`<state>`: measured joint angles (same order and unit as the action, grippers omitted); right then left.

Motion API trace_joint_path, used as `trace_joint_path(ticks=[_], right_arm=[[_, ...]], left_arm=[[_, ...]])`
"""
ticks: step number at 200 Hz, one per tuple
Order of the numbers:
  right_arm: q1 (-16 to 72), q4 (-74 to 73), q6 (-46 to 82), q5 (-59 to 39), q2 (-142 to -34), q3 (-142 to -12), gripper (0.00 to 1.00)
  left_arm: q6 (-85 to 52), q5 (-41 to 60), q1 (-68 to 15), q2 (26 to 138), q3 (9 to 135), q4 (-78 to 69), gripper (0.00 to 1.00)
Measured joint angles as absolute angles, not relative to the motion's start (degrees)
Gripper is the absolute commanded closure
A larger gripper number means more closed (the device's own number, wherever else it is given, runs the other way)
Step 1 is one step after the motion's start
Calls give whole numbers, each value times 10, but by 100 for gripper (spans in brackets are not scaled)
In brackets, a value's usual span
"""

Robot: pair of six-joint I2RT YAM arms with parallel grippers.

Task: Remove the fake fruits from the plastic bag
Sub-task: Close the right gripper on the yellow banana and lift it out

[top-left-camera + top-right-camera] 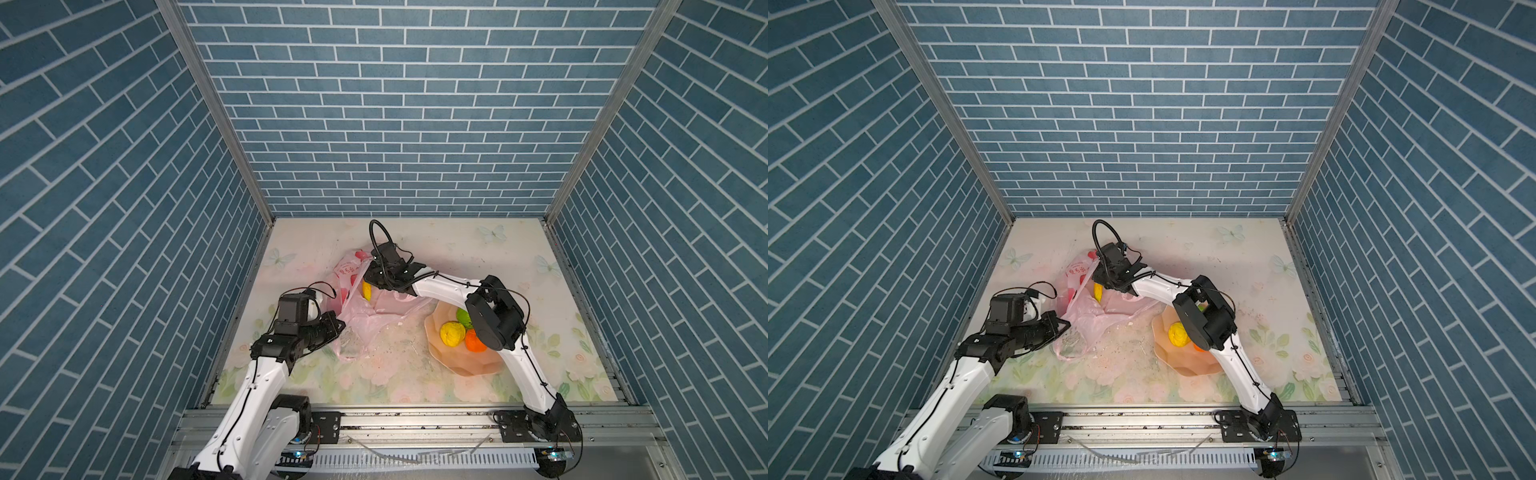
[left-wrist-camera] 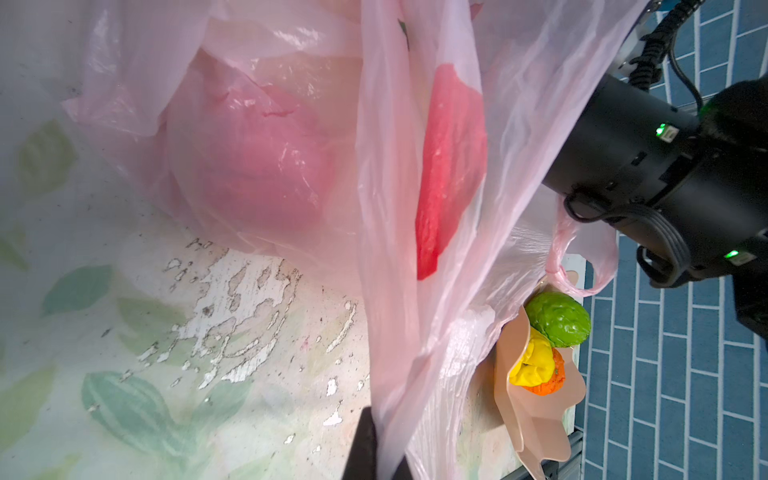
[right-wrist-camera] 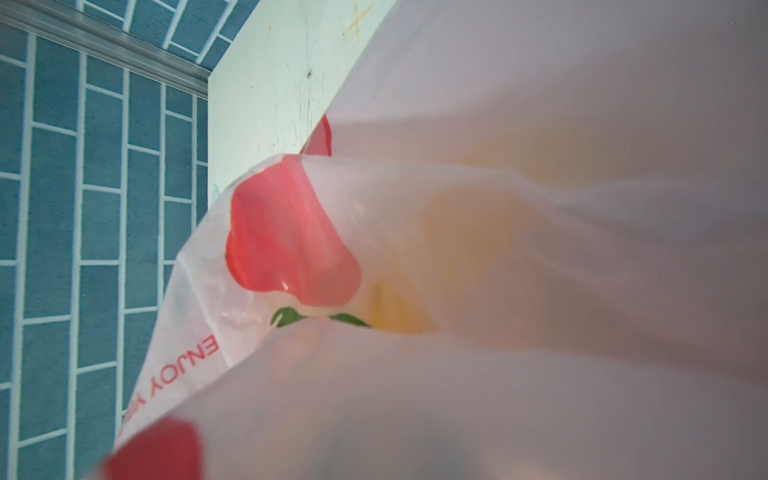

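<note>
The plastic bag (image 1: 365, 320) lies crumpled left of centre on the desk (image 1: 457, 257), and the left claw (image 1: 340, 325) is clenched on its near-left edge, holding the film up. The right claw (image 1: 370, 279) is buried in the bag mouth at the banana (image 1: 367, 291). Film covers its wrist view, so I cannot tell whether it has a grip. The banana's long axis seems to run far to near, though only a short stretch shows. Pulled out sideways, it could catch the thin film and drag the whole bag along, or tear the pinch loose so the mouth collapses. A pink fruit (image 2: 249, 166) sits deeper inside, and three fruits rest in the bowl (image 1: 478, 365) to the right
</note>
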<state>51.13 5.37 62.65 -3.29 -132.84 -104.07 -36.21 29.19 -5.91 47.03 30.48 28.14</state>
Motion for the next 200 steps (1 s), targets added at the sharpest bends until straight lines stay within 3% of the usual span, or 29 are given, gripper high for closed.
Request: trace_joint_path(ticks=[200], right_arm=[[481, 254, 390, -291, -1216, -1037, 90]], left_arm=[[-359, 216, -59, 637, 444, 186, 100]])
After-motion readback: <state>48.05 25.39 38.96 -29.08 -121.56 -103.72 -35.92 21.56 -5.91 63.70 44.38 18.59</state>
